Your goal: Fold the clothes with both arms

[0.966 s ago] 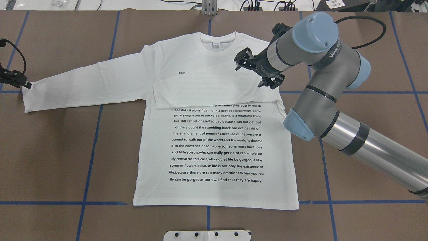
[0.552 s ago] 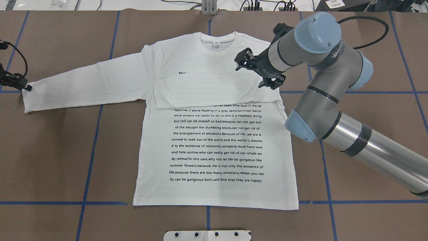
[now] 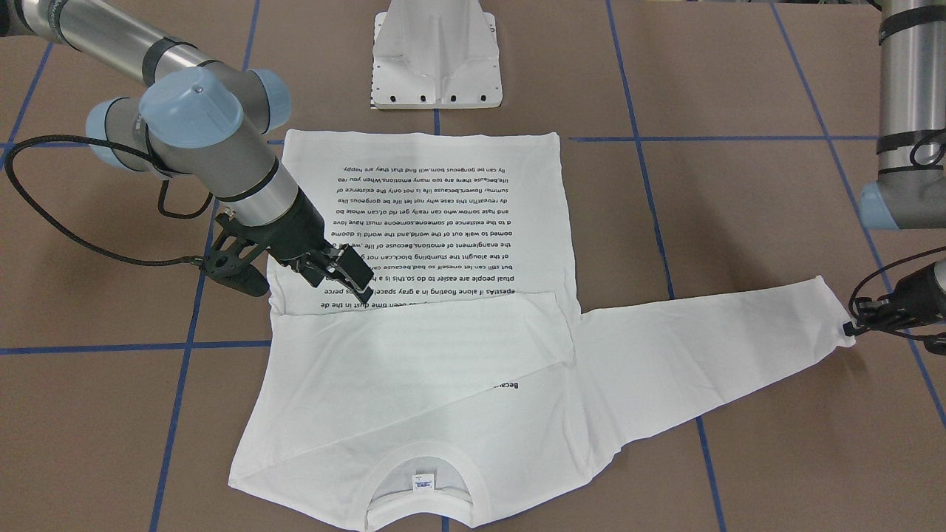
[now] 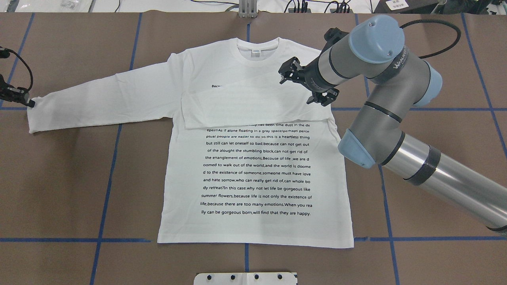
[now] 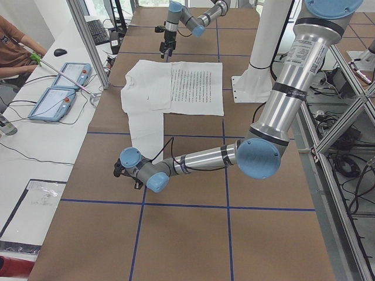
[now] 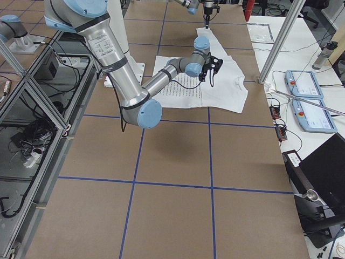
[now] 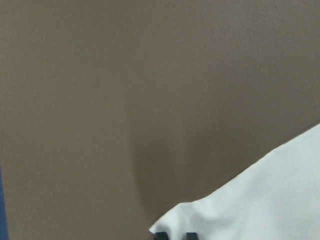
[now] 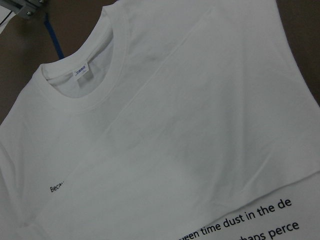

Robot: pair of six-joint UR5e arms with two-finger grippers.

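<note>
The white long-sleeved shirt (image 4: 253, 174) lies flat on the brown table, print side up. One sleeve (image 4: 253, 107) is folded across the chest and covers the top text lines. The other sleeve (image 4: 103, 99) stretches out to the overhead view's left. My left gripper (image 4: 28, 103) sits at that sleeve's cuff (image 3: 831, 310), shut on its corner; the left wrist view shows puckered cloth (image 7: 260, 200) at the fingertips. My right gripper (image 4: 298, 88) hangs open well above the shirt near the folded sleeve's shoulder, holding nothing. The shirt's chest and folded sleeve fill the right wrist view.
The white pedestal base (image 3: 436, 59) stands just beyond the shirt's hem. Blue tape lines (image 4: 107, 186) cross the brown table. A black cable (image 3: 74, 236) loops from the right wrist over the table. Control tablets (image 5: 55, 93) lie on a side bench where a person sits.
My left gripper has crept slightly further left at the cuff. The right arm has barely moved, gripper still open. The shirt lies as before.
</note>
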